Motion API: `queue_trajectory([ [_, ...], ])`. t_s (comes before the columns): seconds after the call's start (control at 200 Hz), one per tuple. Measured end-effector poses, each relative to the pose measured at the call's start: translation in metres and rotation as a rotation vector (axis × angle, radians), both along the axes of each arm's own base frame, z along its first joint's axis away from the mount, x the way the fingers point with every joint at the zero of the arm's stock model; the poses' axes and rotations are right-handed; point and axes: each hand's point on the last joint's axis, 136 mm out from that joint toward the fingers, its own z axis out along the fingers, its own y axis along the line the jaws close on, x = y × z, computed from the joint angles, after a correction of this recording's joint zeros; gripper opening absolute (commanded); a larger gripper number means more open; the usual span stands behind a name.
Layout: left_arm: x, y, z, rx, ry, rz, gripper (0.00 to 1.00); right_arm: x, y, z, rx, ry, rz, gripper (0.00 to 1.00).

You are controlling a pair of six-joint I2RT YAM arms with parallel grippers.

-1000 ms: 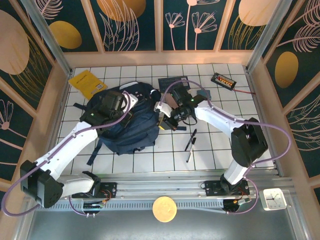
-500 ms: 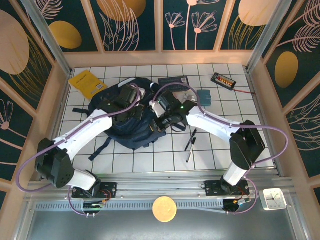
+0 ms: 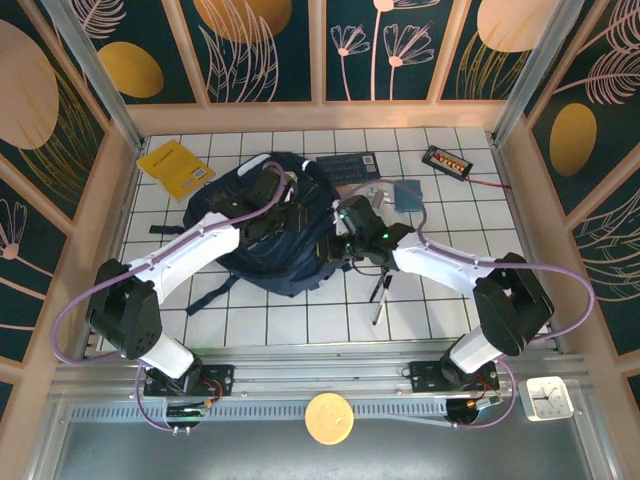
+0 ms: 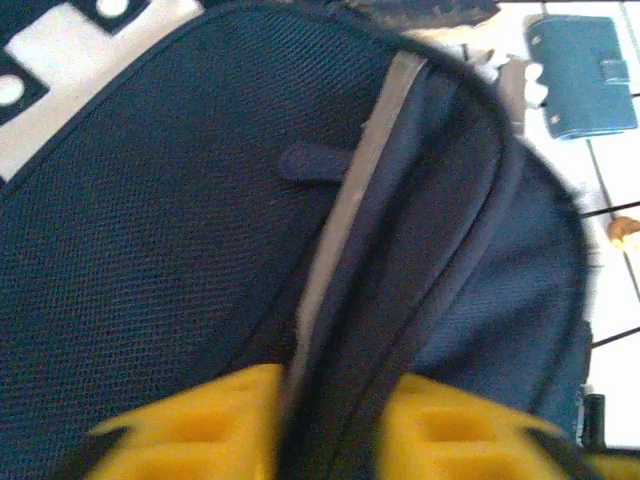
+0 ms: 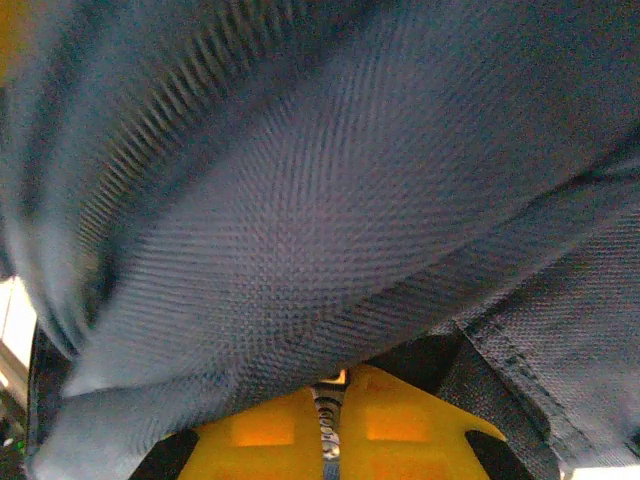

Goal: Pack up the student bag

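Student bag (image 3: pixel 270 268) fabric over right end effector (image 5: pixel 328 430) fingertips (image 5: pixel 265 428)

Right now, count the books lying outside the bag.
2. The yellow book lies on the table at the far left, beyond the student bag; the dark book lies at the far edge, just right of the bag's top. More may be hidden beneath the bag.
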Motion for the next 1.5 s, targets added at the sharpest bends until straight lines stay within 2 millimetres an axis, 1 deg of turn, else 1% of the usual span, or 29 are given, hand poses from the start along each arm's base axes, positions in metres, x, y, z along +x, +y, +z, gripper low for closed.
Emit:
queue_trajectory([
  [0.04, 0.000, -0.001, 0.005, -0.001, -0.013, -0.018, 0.66, 0.007, -0.007, 0.000, 0.002, -0.001, -0.008, 0.00],
  [0.095, -0.004, -0.001, 0.012, 0.007, -0.032, -0.049, 0.73, 0.016, -0.017, 0.001, 0.006, -0.009, -0.012, 0.00],
  [0.175, -0.012, 0.004, 0.025, 0.033, -0.067, -0.098, 0.75, 0.027, -0.028, 0.002, 0.013, -0.019, -0.008, 0.00],
  [0.245, -0.022, 0.011, 0.036, 0.061, -0.107, -0.148, 0.75, 0.031, -0.032, 0.001, 0.021, -0.021, 0.017, 0.00],
  [0.3, -0.030, 0.017, 0.039, 0.082, -0.127, -0.181, 0.75, 0.032, -0.032, -0.001, 0.027, -0.019, 0.044, 0.00],
  [0.335, -0.035, 0.020, 0.036, 0.098, -0.133, -0.201, 0.75, 0.033, -0.030, -0.002, 0.031, -0.019, 0.062, 0.00],
  [0.415, -0.043, 0.026, 0.021, 0.144, -0.118, -0.238, 0.75, 0.032, -0.025, -0.003, 0.035, -0.027, 0.110, 0.00],
  [0.52, -0.046, 0.028, -0.011, 0.202, -0.060, -0.273, 0.75, 0.029, -0.023, -0.003, 0.041, -0.036, 0.153, 0.00],
  [0.691, -0.036, 0.020, -0.047, 0.251, 0.001, -0.304, 0.75, 0.024, -0.021, -0.002, 0.041, -0.044, 0.199, 0.00],
  [0.796, -0.026, 0.015, -0.060, 0.283, 0.021, -0.313, 0.74, 0.022, -0.020, -0.002, 0.037, -0.045, 0.211, 0.00],
  [0.856, -0.020, 0.013, -0.065, 0.304, 0.024, -0.316, 0.70, 0.022, -0.020, -0.002, 0.034, -0.048, 0.218, 0.00],
  [0.876, -0.017, 0.013, -0.067, 0.314, 0.023, -0.318, 0.67, 0.021, -0.020, -0.002, 0.033, -0.047, 0.219, 0.00],
  [0.896, -0.015, 0.013, -0.069, 0.321, 0.025, -0.314, 0.61, 0.021, -0.020, -0.002, 0.033, -0.046, 0.221, 0.00],
  [0.916, -0.013, 0.013, -0.070, 0.331, 0.023, -0.316, 0.50, 0.020, -0.019, -0.003, 0.032, -0.045, 0.222, 0.00],
  [0.946, -0.010, 0.014, -0.072, 0.347, 0.022, -0.312, 0.26, 0.019, -0.019, -0.003, 0.031, -0.043, 0.225, 0.00],
  [0.981, -0.007, 0.014, -0.075, 0.358, 0.026, -0.310, 0.02, 0.018, -0.018, -0.003, 0.030, -0.044, 0.231, 0.00],
  [0.986, -0.007, 0.014, -0.075, 0.359, 0.026, -0.309, 0.00, 0.018, -0.018, -0.003, 0.030, -0.043, 0.232, 0.00],
  [1.111, -0.002, 0.009, -0.083, 0.404, 0.048, -0.320, 0.00, 0.016, -0.015, 0.000, 0.028, -0.045, 0.241, 0.00],
  [1.186, 0.002, 0.007, -0.080, 0.414, 0.068, -0.316, 0.00, 0.017, -0.015, 0.002, 0.020, -0.046, 0.240, 0.00],
  [1.251, 0.005, 0.006, -0.070, 0.416, 0.076, -0.311, 0.00, 0.017, -0.016, 0.006, 0.013, -0.041, 0.243, 0.00],
  [1.381, 0.016, 0.002, -0.039, 0.408, 0.059, -0.278, 0.00, 0.017, -0.014, 0.020, 0.004, -0.036, 0.259, 0.00],
  [1.456, 0.024, 0.001, -0.023, 0.401, 0.053, -0.256, 0.00, 0.012, -0.010, 0.028, -0.006, -0.029, 0.282, 0.00],
  [1.501, 0.028, 0.000, -0.018, 0.398, 0.050, -0.241, 0.00, 0.005, -0.004, 0.033, -0.010, -0.026, 0.311, 0.00],
])
